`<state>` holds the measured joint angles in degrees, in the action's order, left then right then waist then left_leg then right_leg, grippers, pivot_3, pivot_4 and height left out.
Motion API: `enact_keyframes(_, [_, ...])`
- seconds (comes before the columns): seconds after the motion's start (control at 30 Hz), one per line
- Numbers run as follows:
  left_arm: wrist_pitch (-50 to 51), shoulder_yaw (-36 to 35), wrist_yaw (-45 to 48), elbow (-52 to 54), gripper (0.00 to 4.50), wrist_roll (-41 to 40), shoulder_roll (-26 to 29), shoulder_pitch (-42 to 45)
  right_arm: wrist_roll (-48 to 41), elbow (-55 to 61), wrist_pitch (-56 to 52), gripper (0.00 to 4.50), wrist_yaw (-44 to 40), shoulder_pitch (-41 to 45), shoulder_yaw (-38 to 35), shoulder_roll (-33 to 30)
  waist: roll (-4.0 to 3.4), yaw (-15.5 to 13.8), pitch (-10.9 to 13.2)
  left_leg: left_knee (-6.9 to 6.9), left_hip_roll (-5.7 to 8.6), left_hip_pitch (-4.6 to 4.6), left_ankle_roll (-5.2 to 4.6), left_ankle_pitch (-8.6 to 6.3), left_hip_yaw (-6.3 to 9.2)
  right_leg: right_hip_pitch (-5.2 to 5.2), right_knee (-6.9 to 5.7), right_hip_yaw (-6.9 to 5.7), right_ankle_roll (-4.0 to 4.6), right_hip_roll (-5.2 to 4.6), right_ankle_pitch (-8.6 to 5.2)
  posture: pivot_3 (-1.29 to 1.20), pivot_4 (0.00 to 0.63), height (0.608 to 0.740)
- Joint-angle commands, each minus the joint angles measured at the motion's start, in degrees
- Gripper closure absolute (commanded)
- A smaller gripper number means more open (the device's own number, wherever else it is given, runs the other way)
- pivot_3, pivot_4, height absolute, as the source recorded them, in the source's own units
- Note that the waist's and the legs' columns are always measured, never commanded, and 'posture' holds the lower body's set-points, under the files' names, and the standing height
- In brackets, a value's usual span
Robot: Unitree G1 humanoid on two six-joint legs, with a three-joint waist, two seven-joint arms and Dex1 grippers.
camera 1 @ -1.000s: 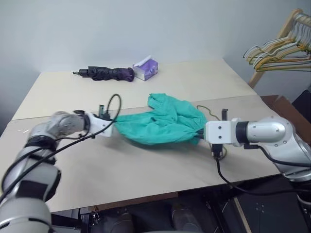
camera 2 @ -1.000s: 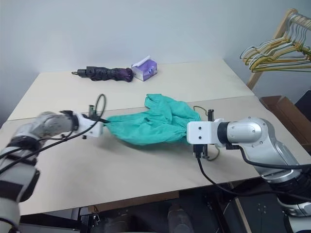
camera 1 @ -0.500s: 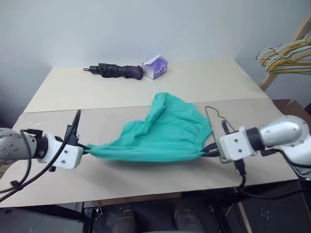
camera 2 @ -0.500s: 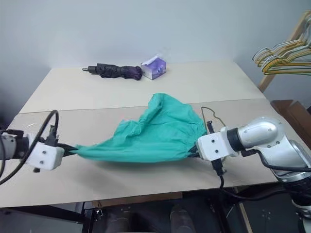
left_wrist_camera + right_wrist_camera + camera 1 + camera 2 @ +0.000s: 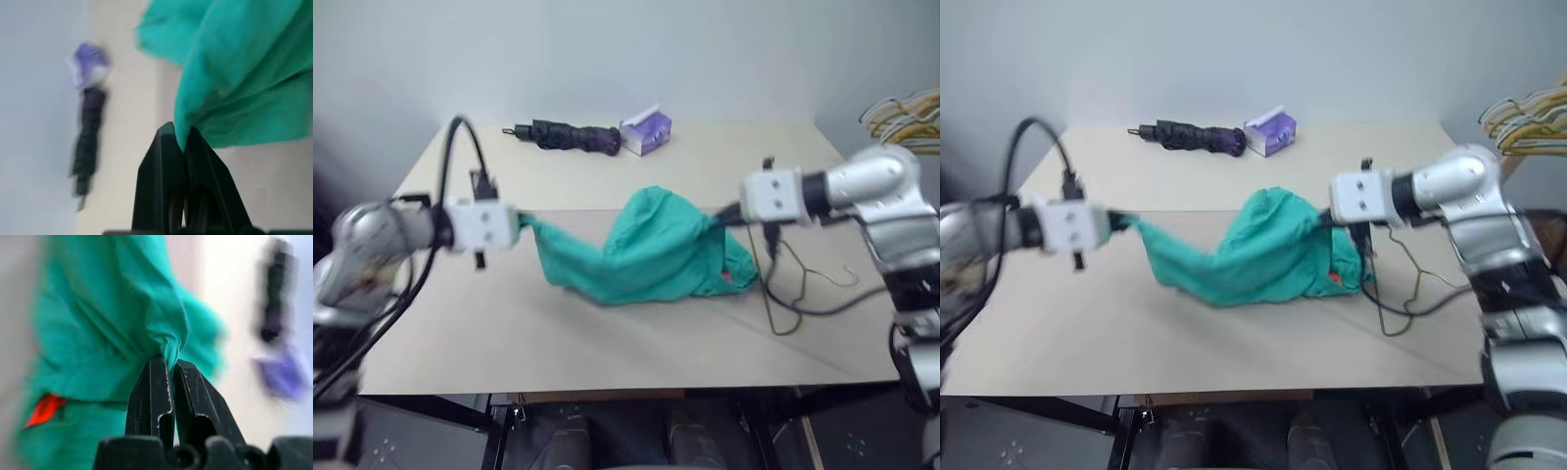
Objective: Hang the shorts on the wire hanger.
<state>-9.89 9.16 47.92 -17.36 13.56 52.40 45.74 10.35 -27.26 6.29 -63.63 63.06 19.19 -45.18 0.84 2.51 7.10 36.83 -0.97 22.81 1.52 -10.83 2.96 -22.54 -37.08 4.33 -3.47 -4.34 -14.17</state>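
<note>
The shorts (image 5: 646,250) hang stretched between the two grippers above the beige table (image 5: 558,333), sagging in the middle so that the lowest folds seem to brush the tabletop, though whether they truly touch it is hard to tell. The left gripper (image 5: 178,134) is clenched on one end of the cloth, its black fingers pinched tight over a thin edge; the right gripper (image 5: 167,363) is likewise clamped on a bunched twist of cloth at the other end. An orange-red tag (image 5: 44,409) peeps from inside the shorts on the right gripper's side. The wire hanger (image 5: 793,294) lies flat on the table just beside and partly under the right end of the shorts; its near part is covered by the cloth and by a black cable from the right arm, so its full outline cannot be followed. At the far edge of the table lie a folded dark umbrella (image 5: 570,136) and a small purple box (image 5: 646,130), touching or nearly so. A bunch of pale hangers (image 5: 906,108) is cut off at the right edge.
</note>
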Motion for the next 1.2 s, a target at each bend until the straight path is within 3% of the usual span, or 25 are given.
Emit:
enact_keyframes(0.03, [-0.91,5.88,-22.95,-24.53,4.48,15.38,-5.76,20.44,15.96,-20.89,2.54,4.5,26.58,13.79,4.37,4.15,0.1,0.0,-0.09,0.02,0.02,0.24,0.05,0.04,0.05,-0.25,-0.07,0.01,0.05,-0.02,0.11,0.03,0.034,0.74])
enact_keyframes(0.17, [-1.5,10.3,-49.05,-46.73,4.48,22.87,-12.25,40.48,23.36,-37.74,2.26,4.5,53.48,24.89,7.08,9.08,0.28,-0.2,-0.22,-0.15,0.16,1.53,0.4,0.24,0.14,-1.7,-0.25,0.0,0.07,-0.16,0.21,0.02,0.008,0.74])
enact_keyframes(0.3, [-4.35,12.04,-70.03,-54.01,4.48,26.3,-14.47,52.25,24.54,-43.68,3.45,4.5,76.8,30.31,4.95,10.46,0.35,-0.12,-0.27,-0.56,0.33,2.55,1.24,0.73,-0.02,-3.1,-0.85,-0.02,0.05,-0.48,0.2,0.02,0.0,0.74])
enact_keyframes(0.37, [-6.7,13.21,-74.94,-55.16,4.48,27.73,-14.43,54.32,24.5,-44.54,5.15,4.5,83.45,31.09,4.12,9.97,0.35,-0.09,-0.27,-0.94,0.56,2.89,1.52,0.92,-0.09,-3.71,-0.88,-0.04,0.04,-0.76,0.19,0.01,0.001,0.74])
enact_keyframes(0.53, [-15.21,16.8,-79.41,-54.27,4.48,31.05,-12.8,51.79,26.61,-45.2,10.79,4.5,89.92,27.02,5.67,6.96,0.35,-0.09,-0.28,-1.05,0.81,2.82,1.2,0.75,-0.12,-3.55,-0.74,-0.09,-0.11,-0.98,0.08,0.0,0.022,0.74])
enact_keyframes(0.77, [-31.3,14.27,-60.73,-37.86,4.48,22.94,-7.53,29.47,27.23,-43.05,26.73,4.5,81.89,12.97,7.5,2.84,0.38,0.74,-0.28,-0.92,0.9,1.83,0.78,0.7,-0.11,-2.41,-0.52,-0.13,-0.14,-1.04,0.08,-0.01,0.067,0.74])
enact_keyframes(0.93, [-30.1,9.68,-41.25,-16.89,4.48,9.87,-2.02,7.66,27.67,-39.05,41.13,4.5,72.85,3.35,9.75,0.9,0.38,2.94,-0.25,-0.86,0.93,1.81,0.64,0.9,-0.01,-2.39,-0.67,-0.12,-0.17,-1.07,0.2,-0.01,0.085,0.74])
enact_keyframes(1.2, [-23.32,6.49,-8.51,5.0,4.48,-9.79,12.24,-12.96,24.4,-33.46,54.05,4.5,57.1,-5.92,9.49,-1.77,0.4,4.96,-0.19,-0.88,0.89,0.65,0.57,0.9,0.07,-1.2,-0.63,-0.13,-0.16,-1.0,0.2,-0.01,0.096,0.74])
